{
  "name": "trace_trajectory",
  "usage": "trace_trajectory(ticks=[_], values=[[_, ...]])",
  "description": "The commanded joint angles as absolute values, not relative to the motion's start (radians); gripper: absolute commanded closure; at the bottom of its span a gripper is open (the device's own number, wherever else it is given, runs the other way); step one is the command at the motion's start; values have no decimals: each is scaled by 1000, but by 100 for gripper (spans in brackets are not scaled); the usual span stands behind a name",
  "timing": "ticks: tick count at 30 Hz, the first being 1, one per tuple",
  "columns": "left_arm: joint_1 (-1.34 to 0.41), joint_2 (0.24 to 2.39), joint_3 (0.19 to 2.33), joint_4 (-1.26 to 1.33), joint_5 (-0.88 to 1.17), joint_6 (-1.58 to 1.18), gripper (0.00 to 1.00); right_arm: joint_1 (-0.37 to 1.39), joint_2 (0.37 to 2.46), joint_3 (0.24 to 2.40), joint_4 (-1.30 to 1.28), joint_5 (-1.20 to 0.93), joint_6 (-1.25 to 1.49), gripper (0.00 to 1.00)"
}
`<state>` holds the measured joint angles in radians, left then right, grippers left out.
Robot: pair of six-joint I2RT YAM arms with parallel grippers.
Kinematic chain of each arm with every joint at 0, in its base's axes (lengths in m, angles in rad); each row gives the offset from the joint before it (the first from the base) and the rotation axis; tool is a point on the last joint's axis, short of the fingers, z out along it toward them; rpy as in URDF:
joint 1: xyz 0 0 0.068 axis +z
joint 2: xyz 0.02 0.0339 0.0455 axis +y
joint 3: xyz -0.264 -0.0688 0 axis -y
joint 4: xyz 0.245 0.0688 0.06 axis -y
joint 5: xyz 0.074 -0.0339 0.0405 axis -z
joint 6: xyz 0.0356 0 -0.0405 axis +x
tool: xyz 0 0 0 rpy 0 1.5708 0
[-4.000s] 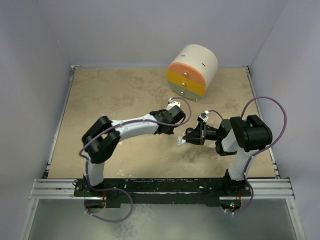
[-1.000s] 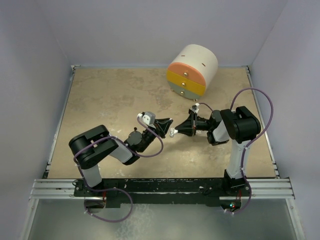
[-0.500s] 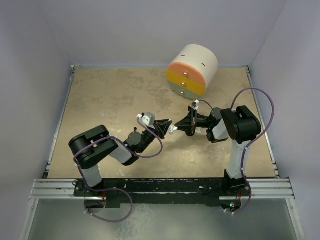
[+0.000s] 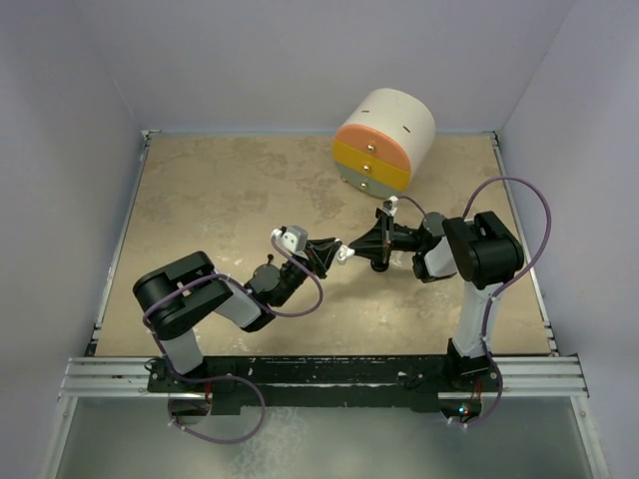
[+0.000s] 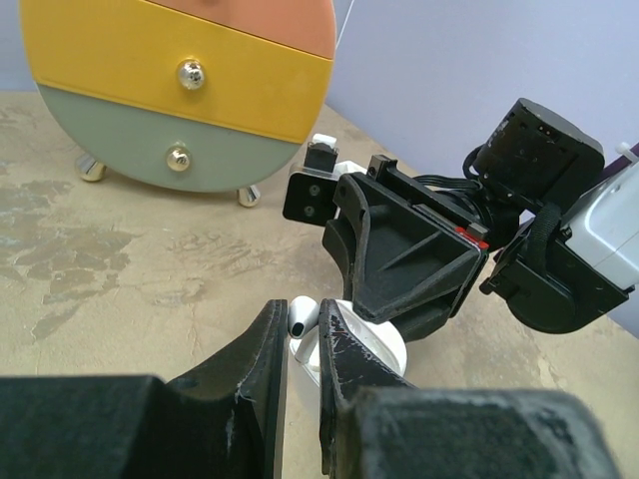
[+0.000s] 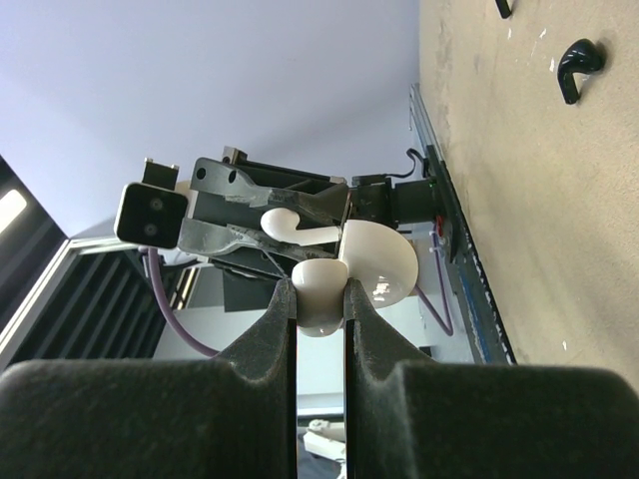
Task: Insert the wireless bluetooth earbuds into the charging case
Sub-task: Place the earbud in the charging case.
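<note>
Tan tabletop (image 4: pixel 220 200), left fingers (image 5: pixel 280 324) pinching earbud (image 5: pixel 300 317), right fingers (image 6: pixel 288 314) pinching white charging case (image 6: pixel 374 264), drawn closer than before.

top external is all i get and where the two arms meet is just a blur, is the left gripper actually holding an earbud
Observer: Yes. The left wrist view shows the left gripper pinching a white earbud between its fingertips.
Operator: ok and the case, who's got it, is it open
Observer: In the right wrist view the right gripper is shut on the white charging case, and its lid looks swung open, facing the earbud, which is not yet in it.
</note>
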<state>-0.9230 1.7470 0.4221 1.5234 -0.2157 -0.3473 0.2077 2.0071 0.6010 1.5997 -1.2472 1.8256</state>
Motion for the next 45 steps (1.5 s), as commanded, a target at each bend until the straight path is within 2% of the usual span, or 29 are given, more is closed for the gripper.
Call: trace_trajectory(ticks=[1, 45], values=[[-920, 1710, 422, 1722, -209, -331, 100, 212, 1955, 624, 2388, -1243, 1839, 100], [-925, 1707, 446, 1723, -193, -392, 100, 212, 1952, 643, 2390, -1246, 1838, 100]])
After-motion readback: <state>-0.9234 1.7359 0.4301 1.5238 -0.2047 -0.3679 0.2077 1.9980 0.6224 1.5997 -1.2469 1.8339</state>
